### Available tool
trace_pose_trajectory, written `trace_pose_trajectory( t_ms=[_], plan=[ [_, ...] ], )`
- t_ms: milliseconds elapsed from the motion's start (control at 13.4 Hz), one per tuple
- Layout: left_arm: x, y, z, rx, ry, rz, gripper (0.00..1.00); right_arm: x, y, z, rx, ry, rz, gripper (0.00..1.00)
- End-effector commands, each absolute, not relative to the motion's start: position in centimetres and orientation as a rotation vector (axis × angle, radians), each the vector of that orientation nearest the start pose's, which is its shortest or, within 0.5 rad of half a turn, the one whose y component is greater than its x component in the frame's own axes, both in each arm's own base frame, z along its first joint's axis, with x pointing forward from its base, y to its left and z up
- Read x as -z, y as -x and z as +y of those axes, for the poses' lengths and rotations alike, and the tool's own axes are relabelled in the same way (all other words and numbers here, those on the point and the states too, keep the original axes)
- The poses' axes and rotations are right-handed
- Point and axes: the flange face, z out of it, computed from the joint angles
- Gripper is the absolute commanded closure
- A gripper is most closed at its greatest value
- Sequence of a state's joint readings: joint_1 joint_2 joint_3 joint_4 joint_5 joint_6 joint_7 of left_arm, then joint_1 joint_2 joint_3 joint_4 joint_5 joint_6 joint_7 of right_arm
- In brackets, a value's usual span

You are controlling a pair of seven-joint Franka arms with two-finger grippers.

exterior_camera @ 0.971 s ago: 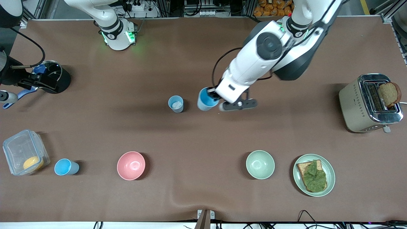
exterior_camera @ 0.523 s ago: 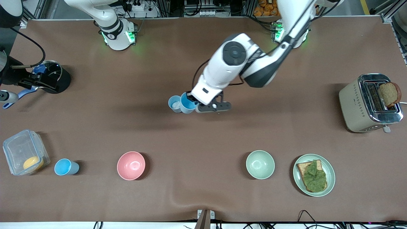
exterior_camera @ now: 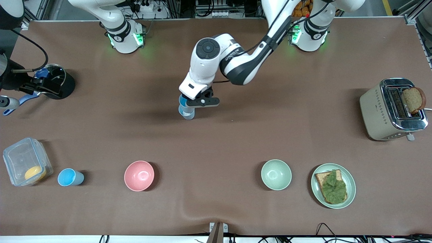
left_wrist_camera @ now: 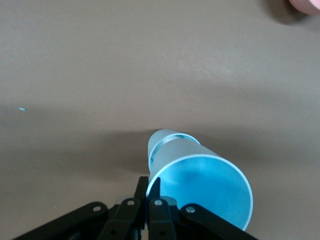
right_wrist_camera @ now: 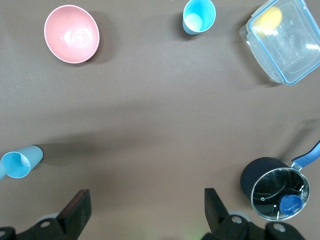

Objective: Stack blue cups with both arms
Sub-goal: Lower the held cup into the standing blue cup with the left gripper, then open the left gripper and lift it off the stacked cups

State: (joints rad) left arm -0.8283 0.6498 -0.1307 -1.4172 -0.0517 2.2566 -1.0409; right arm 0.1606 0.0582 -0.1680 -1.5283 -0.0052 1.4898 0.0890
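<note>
The left gripper [exterior_camera: 189, 101], clamped on a sky-blue-lined cup [left_wrist_camera: 205, 186], mostly hides the standing cup [exterior_camera: 187, 114] beneath; the right gripper [right_wrist_camera: 145, 210] waits, fingers apart.

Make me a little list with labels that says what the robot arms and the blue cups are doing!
left pincer: shut on held blue cup, right over the standing blue cup mid-table
stacking: held cup lowered onto or into the standing cup; how deep cannot be told
right pincer: open, waiting high over the right arm's end of the table
spare blue cup: untouched, between the plastic box and pink bowl
</note>
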Motion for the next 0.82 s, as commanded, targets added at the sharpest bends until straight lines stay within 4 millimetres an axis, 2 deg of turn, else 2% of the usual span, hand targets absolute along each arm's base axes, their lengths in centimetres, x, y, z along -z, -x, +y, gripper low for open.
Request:
trace_pose_trajectory(
  t_ms=[0,448,747],
  plan=[
    [-33.1,-44.1,-60.6,0.088,3.363,-0.254,1.0,-60.9,-56.1,-0.1,-0.152,3.168,0.157,0.0],
    [-30.3,-43.9,-61.1,0.095,3.35,-0.242,1.0,-60.9,-56.1,-0.2,-0.152,3.168,0.16,0.0],
    [-29.7,-43.2,-61.5,0.088,3.348,-0.224,1.0,-60.9,-56.1,-0.2,-0.155,3.168,0.16,0.0]
  ],
)
